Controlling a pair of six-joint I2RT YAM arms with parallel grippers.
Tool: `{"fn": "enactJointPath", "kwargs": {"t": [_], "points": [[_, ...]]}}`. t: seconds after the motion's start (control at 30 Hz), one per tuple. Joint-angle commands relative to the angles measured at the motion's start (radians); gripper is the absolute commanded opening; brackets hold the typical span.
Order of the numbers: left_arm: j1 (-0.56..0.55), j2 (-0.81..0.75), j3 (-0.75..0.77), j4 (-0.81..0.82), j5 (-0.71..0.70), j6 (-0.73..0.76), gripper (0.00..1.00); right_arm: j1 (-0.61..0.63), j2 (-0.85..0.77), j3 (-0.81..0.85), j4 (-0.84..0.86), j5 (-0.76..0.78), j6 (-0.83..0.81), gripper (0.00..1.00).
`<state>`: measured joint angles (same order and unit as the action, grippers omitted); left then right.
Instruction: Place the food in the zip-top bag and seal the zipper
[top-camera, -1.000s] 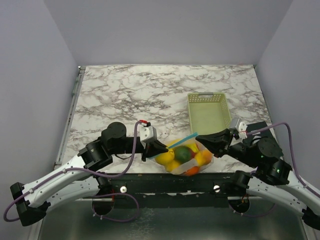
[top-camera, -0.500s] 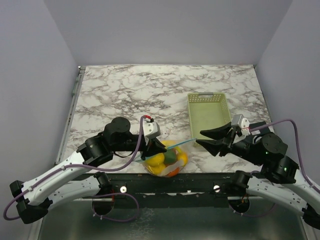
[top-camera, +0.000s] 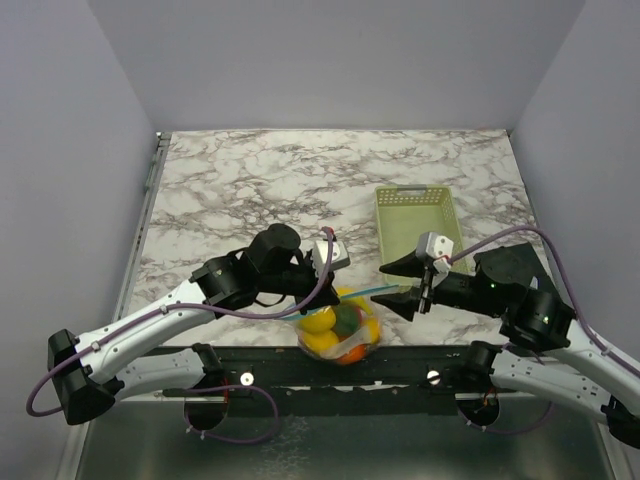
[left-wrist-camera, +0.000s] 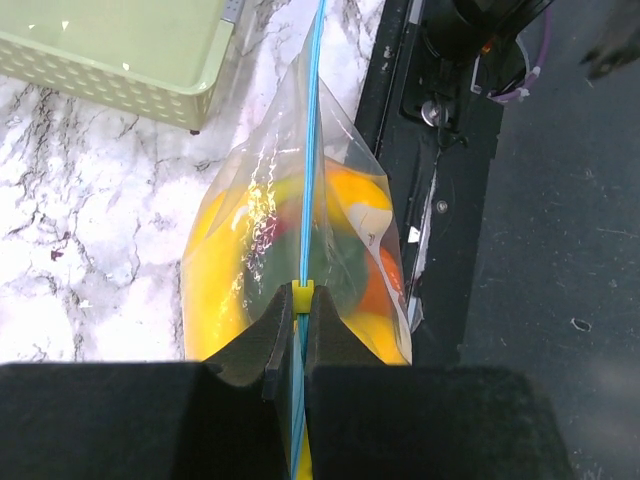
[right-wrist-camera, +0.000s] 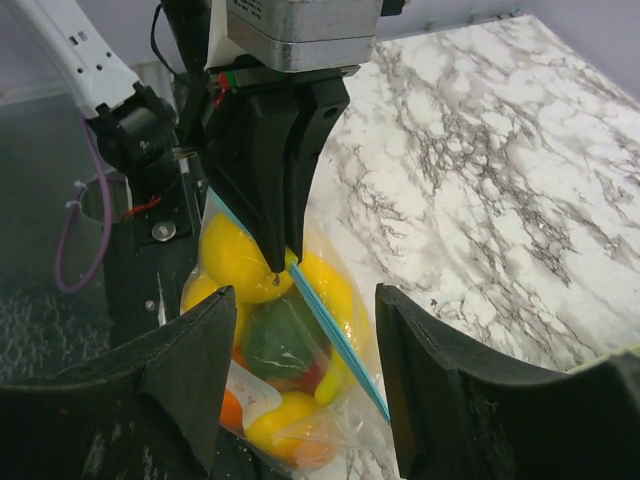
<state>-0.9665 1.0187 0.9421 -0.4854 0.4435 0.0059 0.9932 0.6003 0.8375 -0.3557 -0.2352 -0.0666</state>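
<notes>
Left gripper (left-wrist-camera: 302, 300) is clamped tight on the zipper (left-wrist-camera: 312, 150), which holds the bag (top-camera: 342, 330) of fruit (left-wrist-camera: 215, 290) up at the table (top-camera: 250, 180)'s near edge. Right gripper (right-wrist-camera: 305, 300) is spread wide by the strip's other end, probably lining up to pinch it shut.

Pale lilac walls (top-camera: 60, 150) enclose a marble-patterned table (top-camera: 300, 180).

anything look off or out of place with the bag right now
Yes: the zip-top bag of food seems to overhang the near edge of the table, held only by the left claw pinching the zipper. The right claw is open around the strip, not gripping.
</notes>
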Motion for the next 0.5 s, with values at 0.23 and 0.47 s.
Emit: {"fn": "enactJointPath", "kwargs": {"t": [0.23,0.47], "points": [[-0.017,-0.006,0.027,-0.016,0.060,0.032,0.00,-0.002,0.180,0.080,-0.114,-0.142,-0.163,0.65],[-0.020,-0.019,0.036,-0.016,0.109,0.039,0.00,-0.002,0.231,0.041,-0.091,-0.213,-0.217,0.68]]}}
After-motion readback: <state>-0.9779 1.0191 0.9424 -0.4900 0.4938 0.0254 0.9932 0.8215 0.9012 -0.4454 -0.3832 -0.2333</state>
